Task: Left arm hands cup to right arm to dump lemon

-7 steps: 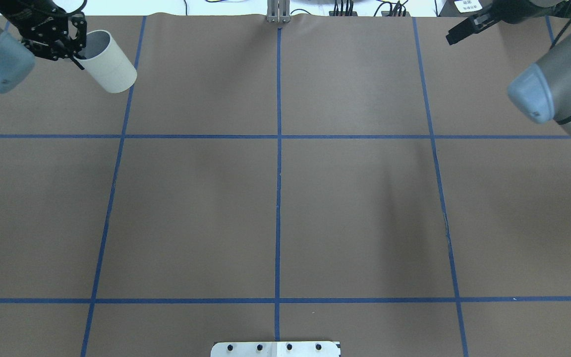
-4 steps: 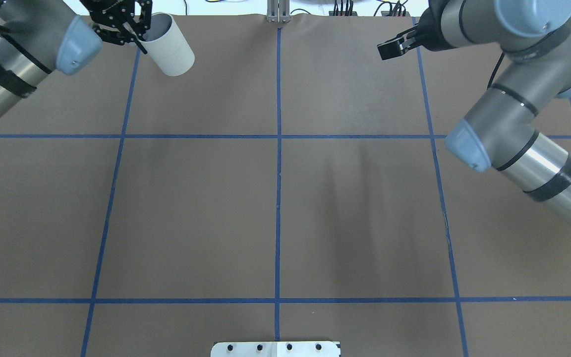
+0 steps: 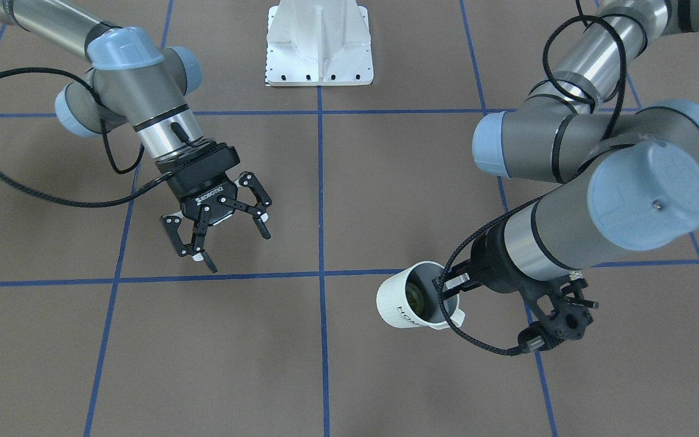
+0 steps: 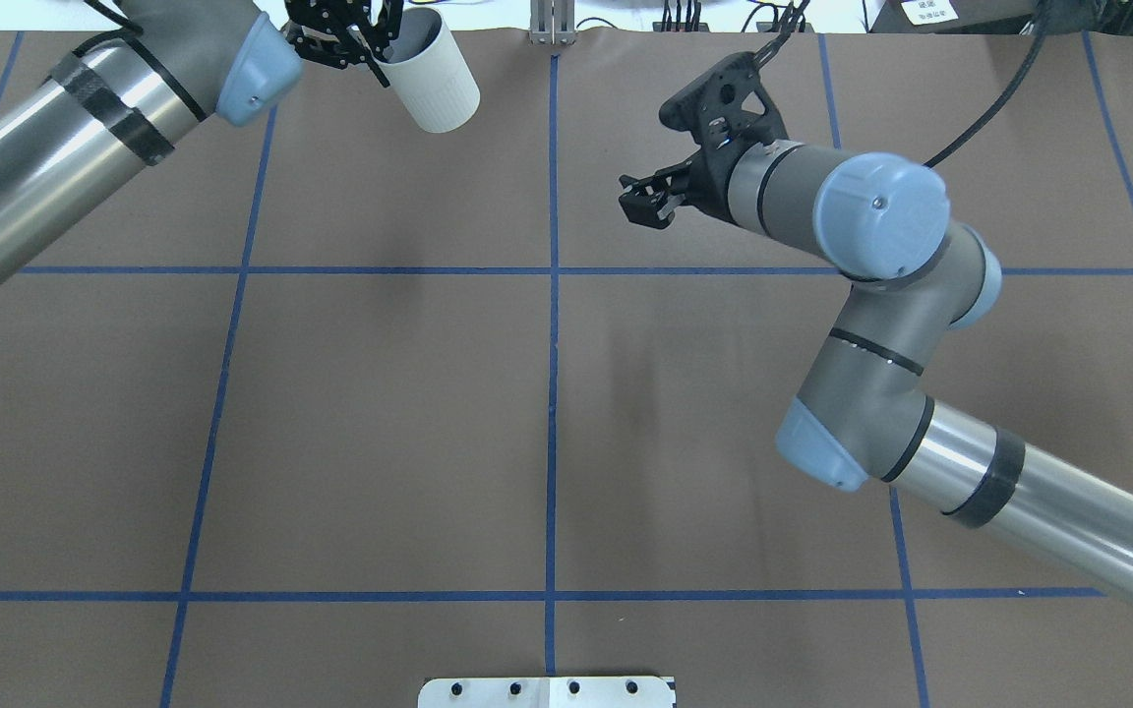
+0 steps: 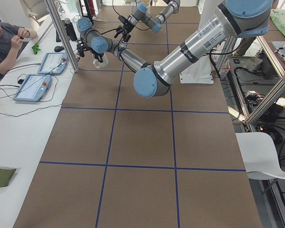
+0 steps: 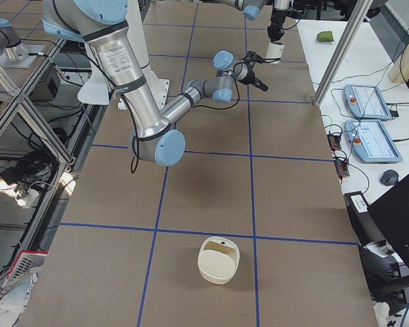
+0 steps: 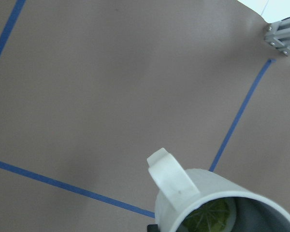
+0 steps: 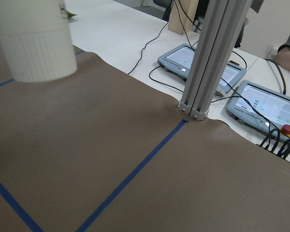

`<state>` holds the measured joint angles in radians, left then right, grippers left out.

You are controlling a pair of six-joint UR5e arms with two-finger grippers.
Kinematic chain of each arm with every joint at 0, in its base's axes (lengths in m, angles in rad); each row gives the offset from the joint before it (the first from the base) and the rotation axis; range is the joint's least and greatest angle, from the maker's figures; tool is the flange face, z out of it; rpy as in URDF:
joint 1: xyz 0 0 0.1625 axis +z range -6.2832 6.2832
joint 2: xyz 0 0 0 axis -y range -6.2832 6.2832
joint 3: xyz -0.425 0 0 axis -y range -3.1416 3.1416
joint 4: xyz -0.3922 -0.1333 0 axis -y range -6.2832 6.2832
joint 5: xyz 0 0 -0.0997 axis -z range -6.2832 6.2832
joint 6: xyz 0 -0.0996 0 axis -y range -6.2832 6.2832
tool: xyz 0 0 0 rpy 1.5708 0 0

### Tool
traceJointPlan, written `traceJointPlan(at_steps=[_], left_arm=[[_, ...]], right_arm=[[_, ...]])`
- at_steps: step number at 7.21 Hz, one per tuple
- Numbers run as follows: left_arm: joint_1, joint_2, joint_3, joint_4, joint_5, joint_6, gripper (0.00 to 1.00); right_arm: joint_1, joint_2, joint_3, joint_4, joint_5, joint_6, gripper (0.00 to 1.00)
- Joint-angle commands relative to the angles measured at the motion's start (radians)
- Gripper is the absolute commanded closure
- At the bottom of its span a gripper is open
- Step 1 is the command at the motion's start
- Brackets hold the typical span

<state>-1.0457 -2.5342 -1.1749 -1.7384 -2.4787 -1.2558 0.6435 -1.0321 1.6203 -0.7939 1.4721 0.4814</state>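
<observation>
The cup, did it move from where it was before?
Yes. In the overhead view the cup has crossed the left blue line, rightward toward the centre blue line.

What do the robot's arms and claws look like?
The left arm and right arm are silver-grey tubes with pale blue joint caps and looping black cables. The left claw and right claw are black with two jointed fingers; the right says ROBOTIQ.

The brown table (image 4: 380,423) carries a blue tape grid (image 4: 552,393). A cream basket (image 6: 218,260) lies well apart from the white base (image 3: 319,42).
</observation>
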Motion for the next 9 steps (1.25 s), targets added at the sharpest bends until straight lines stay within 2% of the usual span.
traceJointPlan(at_steps=[1,3,7,9], left_arm=[[0.009,-0.015,0.012,-0.001,-0.057,0.045,1.00],[0.047,-0.015,0.006,-0.006,-0.057,0.047,1.00],[0.059,-0.012,-0.018,-0.004,-0.058,0.046,1.00],[0.059,-0.009,-0.040,0.000,-0.106,0.042,1.00]], right_arm=[[-0.117,0.042,0.007,0.005,-0.140,-0.049,0.00],[-0.180,0.110,0.004,-0.066,-0.243,-0.055,0.00],[-0.185,0.141,-0.025,-0.091,-0.262,-0.053,0.00],[-0.183,0.161,-0.057,-0.087,-0.268,-0.046,0.00]])
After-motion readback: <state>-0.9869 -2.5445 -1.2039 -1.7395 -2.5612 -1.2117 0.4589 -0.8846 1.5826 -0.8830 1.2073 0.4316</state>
